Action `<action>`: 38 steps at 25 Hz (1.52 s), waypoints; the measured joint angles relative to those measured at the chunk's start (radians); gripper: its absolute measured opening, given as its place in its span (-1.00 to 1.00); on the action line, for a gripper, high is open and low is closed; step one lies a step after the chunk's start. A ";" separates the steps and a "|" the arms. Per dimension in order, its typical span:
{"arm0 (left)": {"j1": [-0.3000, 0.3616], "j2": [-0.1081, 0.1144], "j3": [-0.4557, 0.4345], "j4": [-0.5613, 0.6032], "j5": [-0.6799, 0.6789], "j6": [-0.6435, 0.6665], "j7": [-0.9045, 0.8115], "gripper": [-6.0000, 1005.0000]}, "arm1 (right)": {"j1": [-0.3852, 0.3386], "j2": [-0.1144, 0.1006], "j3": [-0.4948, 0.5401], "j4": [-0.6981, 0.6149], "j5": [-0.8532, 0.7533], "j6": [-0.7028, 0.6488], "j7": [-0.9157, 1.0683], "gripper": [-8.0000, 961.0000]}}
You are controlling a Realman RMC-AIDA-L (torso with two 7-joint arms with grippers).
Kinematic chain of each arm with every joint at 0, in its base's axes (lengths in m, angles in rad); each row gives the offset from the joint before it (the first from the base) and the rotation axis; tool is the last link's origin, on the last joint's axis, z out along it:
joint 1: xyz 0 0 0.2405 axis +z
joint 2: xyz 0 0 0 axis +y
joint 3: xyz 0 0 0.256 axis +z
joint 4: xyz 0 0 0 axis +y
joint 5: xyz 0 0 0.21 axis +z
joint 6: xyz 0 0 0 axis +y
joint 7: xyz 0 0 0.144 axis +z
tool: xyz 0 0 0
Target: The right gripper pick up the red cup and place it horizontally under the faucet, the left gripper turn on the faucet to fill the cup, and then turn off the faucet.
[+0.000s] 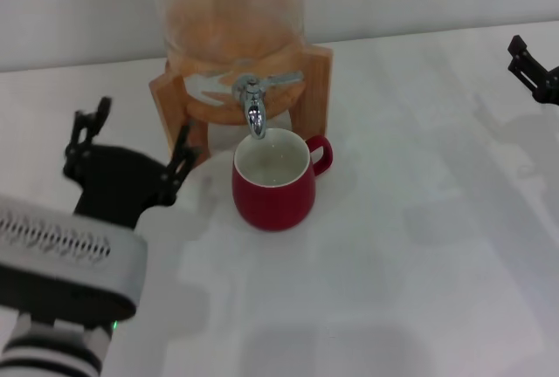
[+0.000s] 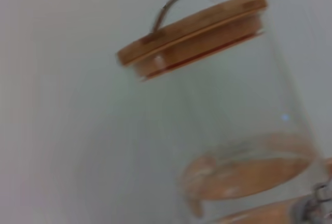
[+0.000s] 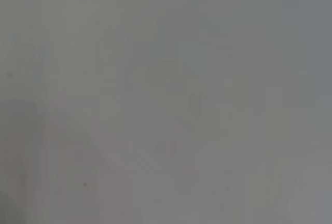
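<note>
Glossy squat red cup (image 1: 272, 187) upright on white counter (image 1: 419, 255) under chrome faucet (image 1: 253, 105). Left tool (image 1: 133, 148) spread open, empty, beside wooden stand (image 1: 319, 89). Right tool (image 1: 531, 67) far off, state unclear.

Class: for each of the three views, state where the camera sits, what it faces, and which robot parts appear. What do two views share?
Head: above, looking down at cup under faucet; left end effector near, right end effector at the far edge.
Left wrist: faces the dispenser and its lid; no robot parts.
Right wrist: plain grey surface only.
Shared: head and left wrist both show the dispenser.
</note>
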 joint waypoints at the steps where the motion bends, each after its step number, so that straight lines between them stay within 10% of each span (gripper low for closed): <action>1: -0.001 0.000 0.019 -0.015 0.001 -0.048 -0.013 0.75 | 0.000 -0.001 0.000 0.000 0.001 0.000 -0.002 0.79; 10: 0.001 0.004 0.178 -0.128 0.001 -0.555 -0.175 0.75 | 0.008 -0.017 0.044 0.000 0.001 0.000 -0.015 0.79; 15: 0.011 0.048 0.167 -0.160 0.001 -0.701 -0.349 0.75 | 0.009 -0.019 0.054 0.000 0.000 0.000 -0.016 0.79; 22: 0.001 0.122 0.082 -0.196 0.000 -0.700 -0.581 0.75 | 0.006 -0.012 0.058 0.000 0.004 0.005 -0.023 0.79; 38: -0.039 0.122 -0.279 -0.354 0.172 -0.573 -1.096 0.75 | 0.008 -0.006 0.090 0.000 0.008 0.017 -0.026 0.79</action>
